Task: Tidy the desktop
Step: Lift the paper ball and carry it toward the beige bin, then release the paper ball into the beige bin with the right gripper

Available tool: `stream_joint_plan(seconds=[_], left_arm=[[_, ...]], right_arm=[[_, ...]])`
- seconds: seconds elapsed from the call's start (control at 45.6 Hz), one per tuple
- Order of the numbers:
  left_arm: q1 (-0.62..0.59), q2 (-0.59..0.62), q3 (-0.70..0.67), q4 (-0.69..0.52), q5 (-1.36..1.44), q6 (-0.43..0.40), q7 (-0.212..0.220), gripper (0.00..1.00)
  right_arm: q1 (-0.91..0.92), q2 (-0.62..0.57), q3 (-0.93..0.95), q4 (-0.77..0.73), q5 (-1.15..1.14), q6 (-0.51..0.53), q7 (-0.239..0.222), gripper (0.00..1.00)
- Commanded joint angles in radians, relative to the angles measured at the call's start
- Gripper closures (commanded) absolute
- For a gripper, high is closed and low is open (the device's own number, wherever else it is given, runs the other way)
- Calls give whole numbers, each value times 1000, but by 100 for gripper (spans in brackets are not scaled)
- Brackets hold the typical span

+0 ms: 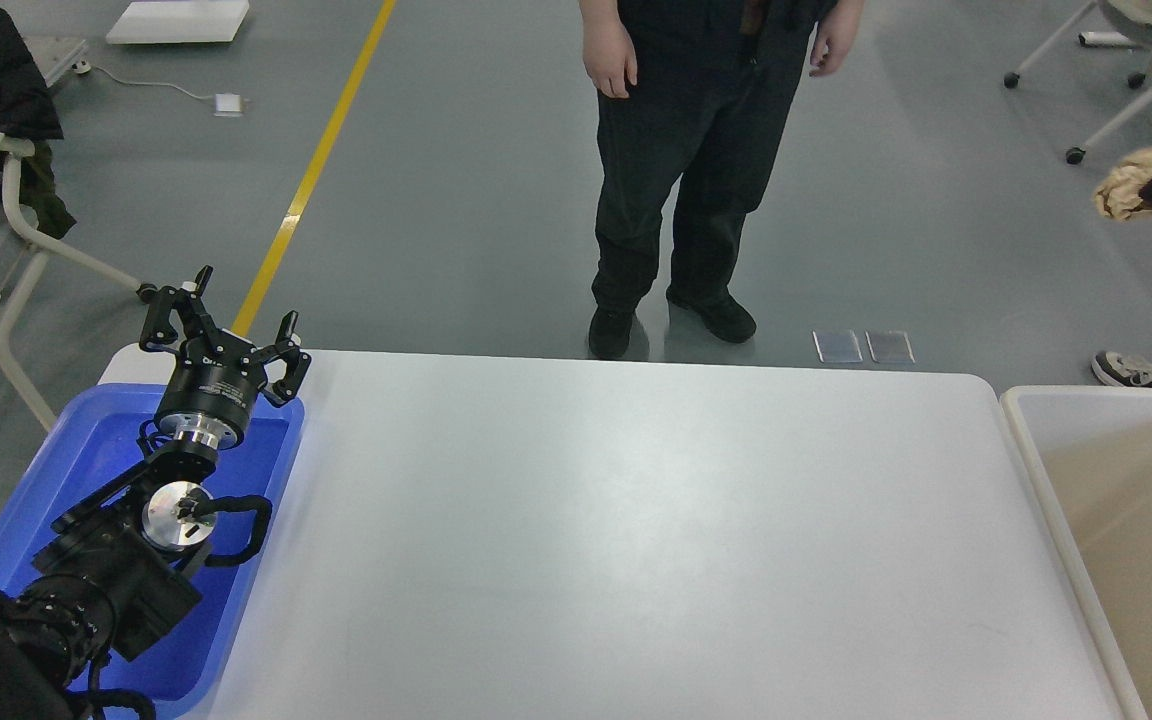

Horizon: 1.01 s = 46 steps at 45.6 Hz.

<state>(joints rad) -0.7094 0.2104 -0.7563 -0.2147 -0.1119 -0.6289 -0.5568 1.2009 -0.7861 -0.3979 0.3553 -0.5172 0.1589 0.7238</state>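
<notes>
The desktop [636, 530] is a wide white tabletop with rounded corners and fills the middle of the head view; I see no loose objects on its bare surface. My left gripper [241, 305] is raised over the far end of the blue tray [96, 450] at the table's left end. Its two fingers are spread apart and hold nothing. My right gripper is at the right edge of the view, holding a crumpled tan paper.
A cream-white bin [1116, 520] stands against the table's right edge. A person in black [686, 170] stands just beyond the far edge of the table. A chair [6, 190] with a dark jacket is at the far left.
</notes>
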Motion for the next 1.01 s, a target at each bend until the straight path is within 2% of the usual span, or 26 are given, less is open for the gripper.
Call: stream_joint_plan(seconds=[0.0, 0.285, 0.46, 0.57, 0.657, 0.986], left_arm=[[1, 0, 0, 0, 0, 0, 0, 0], [1, 0, 0, 0, 0, 0, 0, 0], [1, 0, 0, 0, 0, 0, 0, 0], [1, 0, 0, 0, 0, 0, 0, 0], [1, 0, 0, 0, 0, 0, 0, 0], [1, 0, 0, 0, 0, 0, 0, 0]], right_arm=[[-142, -48, 16, -124, 72, -2, -53, 100], [-374, -30, 157, -266, 82, -12, -228, 100], [-468, 11, 224, -276, 127, -39, -372, 100], [-535, 63, 231, -283, 190, -64, -426, 100], [-570, 110, 232, -295, 195, -82, -440, 100], [-627, 260, 235, -320, 195, -144, -446, 100]])
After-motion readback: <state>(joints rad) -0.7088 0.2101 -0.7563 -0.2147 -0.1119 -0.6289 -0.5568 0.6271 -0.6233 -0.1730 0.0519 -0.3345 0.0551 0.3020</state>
